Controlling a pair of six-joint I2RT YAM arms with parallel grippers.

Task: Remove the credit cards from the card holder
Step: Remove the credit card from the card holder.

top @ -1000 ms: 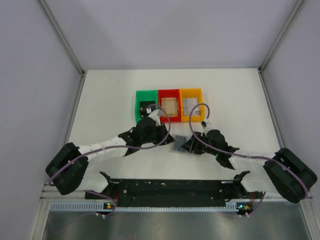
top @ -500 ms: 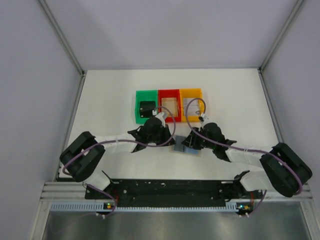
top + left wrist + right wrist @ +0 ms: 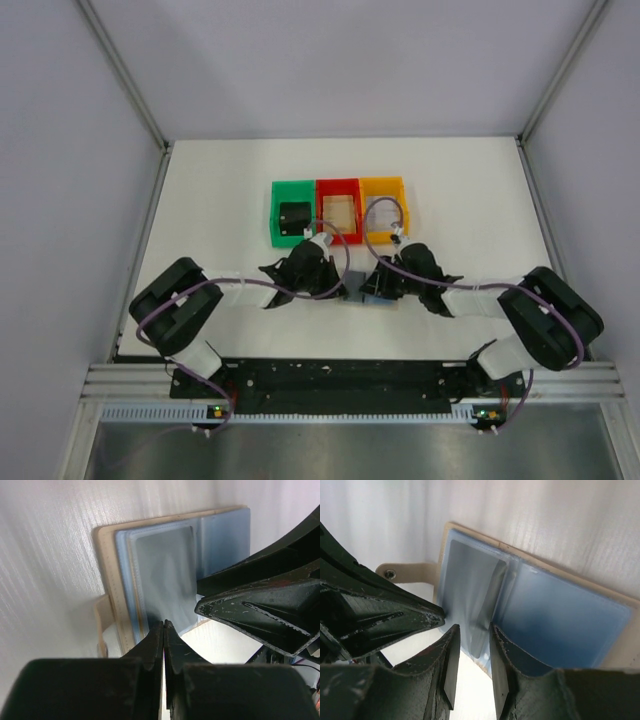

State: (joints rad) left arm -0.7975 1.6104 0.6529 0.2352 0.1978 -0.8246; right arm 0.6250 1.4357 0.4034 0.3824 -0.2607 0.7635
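Note:
The card holder (image 3: 366,291) lies open on the white table, tan rim outside and light blue panels up. It fills the left wrist view (image 3: 220,535) and the right wrist view (image 3: 560,610). A grey card-like sheet (image 3: 485,600) sits in the pocket of one panel (image 3: 165,565). My left gripper (image 3: 341,286) is shut, its tips (image 3: 164,626) at the holder's near edge. My right gripper (image 3: 380,284) is open by a narrow gap (image 3: 473,630), its jaws either side of the holder's edge at the grey sheet. The two grippers face each other across the holder.
Three bins stand in a row just behind the holder: green (image 3: 276,214) with a black item, red (image 3: 338,184) with a tan card, orange (image 3: 382,183) with a pale card. The holder's tan strap tab (image 3: 405,572) sticks out at its side.
Both arms have kept the grippers at the holder from either side. The left gripper has come down from just above the holder.

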